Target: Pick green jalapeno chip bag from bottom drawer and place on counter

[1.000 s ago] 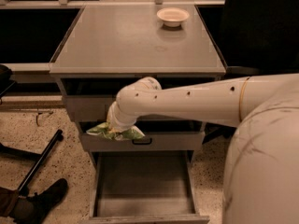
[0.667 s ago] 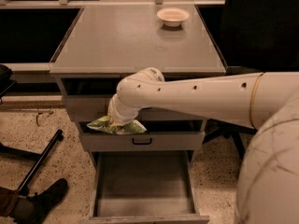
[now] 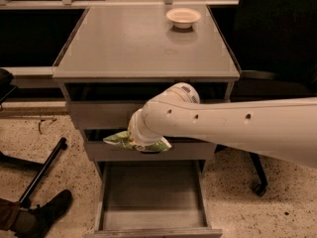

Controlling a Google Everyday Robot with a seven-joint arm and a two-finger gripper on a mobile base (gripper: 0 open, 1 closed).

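The green jalapeno chip bag (image 3: 118, 139) hangs in the air in front of the middle drawer, above the open bottom drawer (image 3: 151, 200), which holds nothing I can see. My gripper (image 3: 142, 142) points down at the end of the white arm, shut on the bag; the wrist hides most of it. The counter (image 3: 138, 43) is above and behind the gripper.
A white bowl (image 3: 183, 17) stands at the back right of the counter. A black shoe (image 3: 47, 213) and a black bar (image 3: 42, 170) lie on the speckled floor at left. A chair base with a caster (image 3: 257, 186) stands at right.
The arm has shifted a little to the right with the bag, which is now a little higher in front of the drawers.
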